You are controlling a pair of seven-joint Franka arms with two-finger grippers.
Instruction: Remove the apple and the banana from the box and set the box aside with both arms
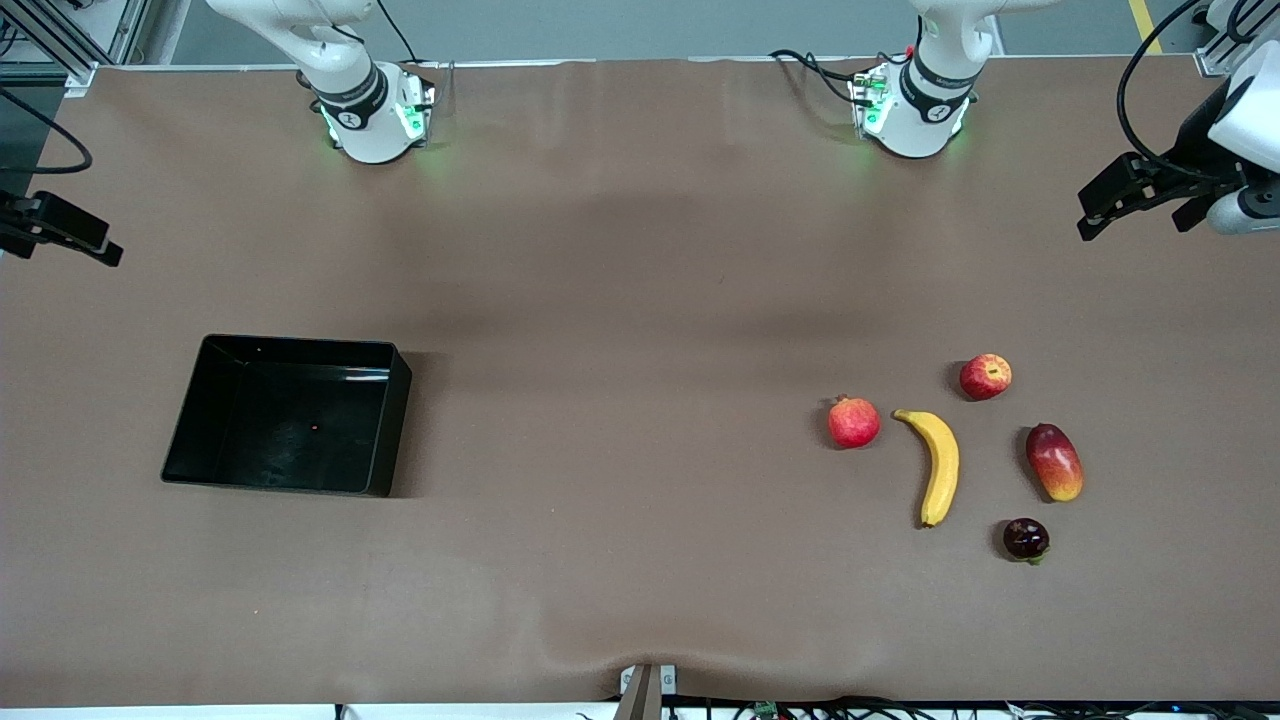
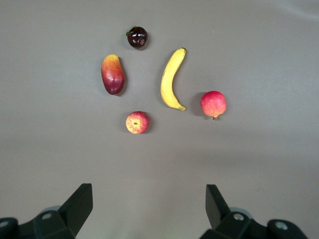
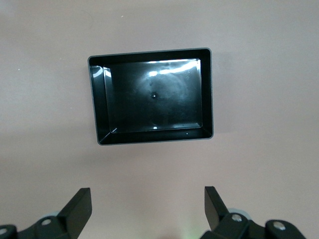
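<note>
A long yellow banana (image 1: 940, 465) (image 2: 171, 79) lies on the brown table toward the left arm's end. A small red apple (image 1: 985, 376) (image 2: 137, 122) sits just farther from the front camera than the banana. The black box (image 1: 285, 420) (image 3: 152, 94) stands empty toward the right arm's end. My left gripper (image 1: 1135, 215) (image 2: 148, 199) hangs open high over the table's edge at its own end, looking down on the fruits. My right gripper (image 1: 60, 235) (image 3: 148, 199) hangs open high over the edge at its end, above bare table beside the box. Neither holds anything.
A red pomegranate (image 1: 853, 421) lies beside the banana toward the box. A red-yellow mango (image 1: 1055, 461) lies beside the banana toward the left arm's end. A small dark purple fruit (image 1: 1025, 539) sits nearest the front camera. Bare tabletop separates box and fruits.
</note>
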